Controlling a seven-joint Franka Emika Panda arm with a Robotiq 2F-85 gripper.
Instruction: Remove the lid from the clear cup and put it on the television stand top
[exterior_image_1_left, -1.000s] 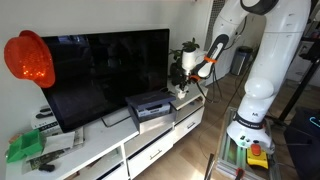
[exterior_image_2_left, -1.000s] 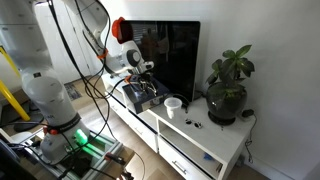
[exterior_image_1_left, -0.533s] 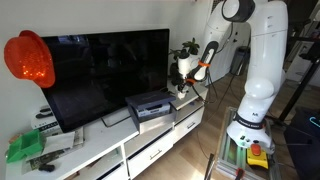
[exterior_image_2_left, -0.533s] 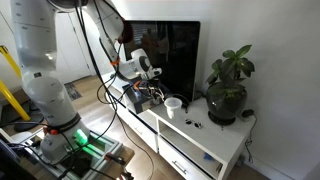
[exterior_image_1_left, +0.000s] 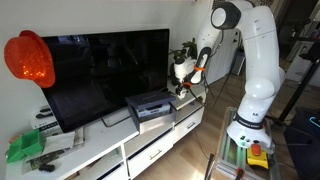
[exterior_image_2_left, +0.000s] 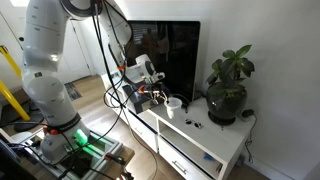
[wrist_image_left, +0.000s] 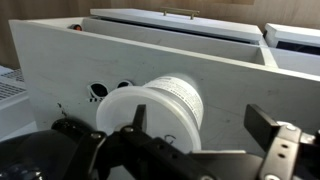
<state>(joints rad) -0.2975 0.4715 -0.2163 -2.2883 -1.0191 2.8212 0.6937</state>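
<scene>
One long white counter (exterior_image_2_left: 215, 135) carries a black television (exterior_image_2_left: 168, 55), which stands beyond the fingers (wrist_image_left: 280, 145). These are spread wide and hold nothing. Between them, just ahead, the clear cup (wrist_image_left: 185, 98) stands on the counter. Its lid (wrist_image_left: 140, 125) is still on and faces the fingers.

Over the last second I've brought the pincer (exterior_image_2_left: 157, 90) down and across. In an exterior view it has gone from above the grey box (exterior_image_2_left: 138, 99) to a lower spot just beside the clear cup (exterior_image_2_left: 173, 103). In an exterior view the pincer (exterior_image_1_left: 184, 82) has slid toward the television's (exterior_image_1_left: 110, 70) edge and dropped nearer the bench (exterior_image_1_left: 110, 150). The arm (exterior_image_1_left: 255, 70) has folded too, its elbow (exterior_image_1_left: 225, 17) swinging down into frame near the top.
</scene>
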